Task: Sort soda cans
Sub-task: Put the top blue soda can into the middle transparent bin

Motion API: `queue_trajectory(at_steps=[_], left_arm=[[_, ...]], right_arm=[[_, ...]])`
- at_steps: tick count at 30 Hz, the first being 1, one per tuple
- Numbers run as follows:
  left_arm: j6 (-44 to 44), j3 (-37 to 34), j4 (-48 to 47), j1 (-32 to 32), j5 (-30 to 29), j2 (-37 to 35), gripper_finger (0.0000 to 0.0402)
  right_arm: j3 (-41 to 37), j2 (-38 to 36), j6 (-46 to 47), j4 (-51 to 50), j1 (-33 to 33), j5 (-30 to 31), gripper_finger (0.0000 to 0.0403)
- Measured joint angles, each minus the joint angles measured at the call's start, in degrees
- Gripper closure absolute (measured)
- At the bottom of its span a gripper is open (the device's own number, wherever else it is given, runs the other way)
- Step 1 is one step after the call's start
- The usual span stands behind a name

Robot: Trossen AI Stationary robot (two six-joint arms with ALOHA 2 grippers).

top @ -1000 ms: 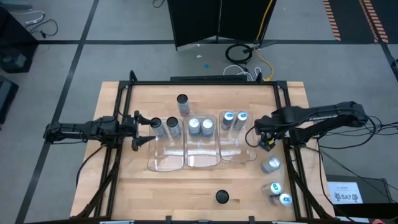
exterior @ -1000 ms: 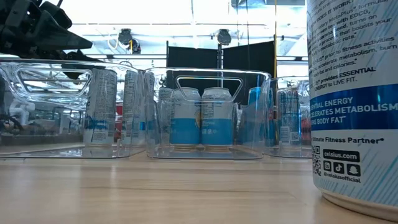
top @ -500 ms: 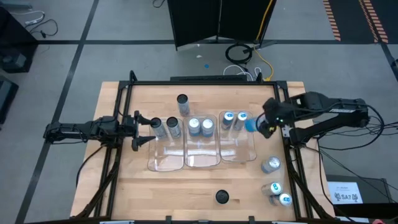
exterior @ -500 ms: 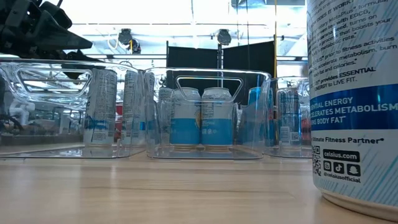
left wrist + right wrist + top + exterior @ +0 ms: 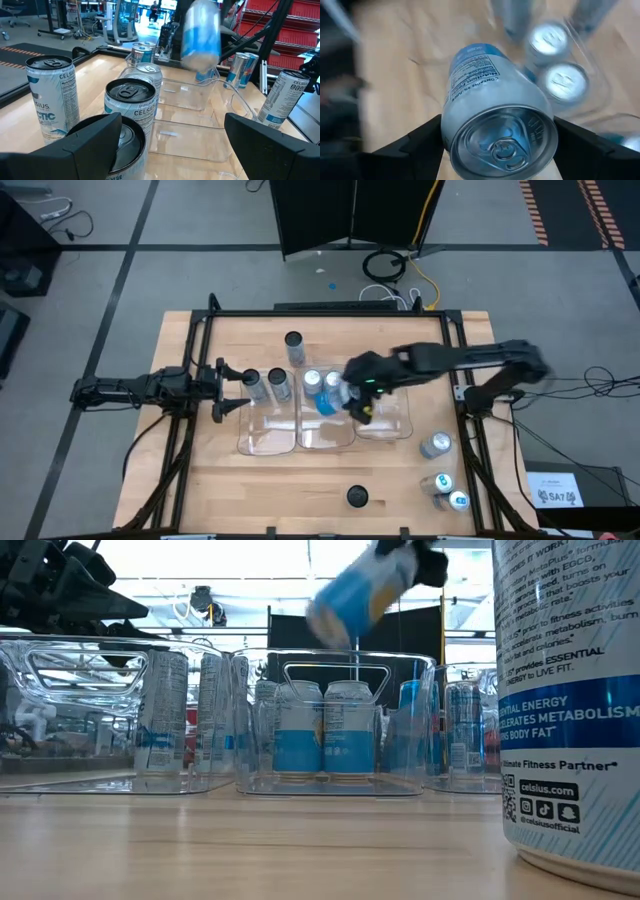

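Light wooden worktop (image 5: 220, 470) w/ a black metal frame round it, and three clear hard-plastic rectangular trays (image 5: 325, 430) side by side about mid-table, glossy w/ rounded corners and cut-out handles.

Right gripper (image 5: 352, 398) is out over the middle tray, pinching a slim silver-and-blue soda can (image 5: 327, 400) across its body. Can is tilted hard, nearly on its side, held in the air above the two silver-topped cans (image 5: 322, 382) standing at the far end of that tray. In the right wrist view its plain silver lid and pull tab (image 5: 502, 145) face the camera, smooth matte sides w/ a small nutrition-label print, one dark finger (image 5: 420, 140) pressed on each side. It's blurry in the low and left wrist views.

Left gripper (image 5: 232, 388) sits at the left tray's far end, fingers spread wide, nothing in them, right by two dark-topped cans (image 5: 267, 384) standing there.

Other cans: one dark-topped can (image 5: 293, 346) standing alone nr the far edge, another dark-topped one (image 5: 357, 497) nr the front edge, a silver-topped one (image 5: 435, 444) and two blue-topped ones (image 5: 448, 491) toward the front right corner. Right tray's cans are hidden under the arm.
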Motion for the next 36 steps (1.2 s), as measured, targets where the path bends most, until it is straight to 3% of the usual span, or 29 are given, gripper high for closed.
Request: queue_trajectory(at_steps=[3, 10, 16, 26, 36], left_arm=[[0.01, 0.00, 0.00, 0.00, 0.00, 0.00, 0.0039], [0.02, 0.00, -0.01, -0.02, 0.00, 0.00, 0.0039], [0.01, 0.00, -0.01, 0.00, 0.00, 0.00, 0.0039], [0.02, -0.02, -0.02, -0.02, 0.02, 0.00, 0.0039], [0.02, 0.00, -0.12, 0.00, 0.00, 0.00, 0.0039]], right_arm=[[10.96, 9.76, -2.48, -10.75, -0.48, 1.47, 0.0110], [34.43, 27.71, -7.74, -23.36, -0.69, 0.75, 0.0109], [46.82, 37.95, -8.19, -30.23, -0.78, 0.82, 0.0104], [47.17, 45.04, -7.65, -30.09, -2.28, 3.71, 0.0102], [47.12, 47.46, -9.57, -28.49, -3.47, 6.19, 0.0101]])
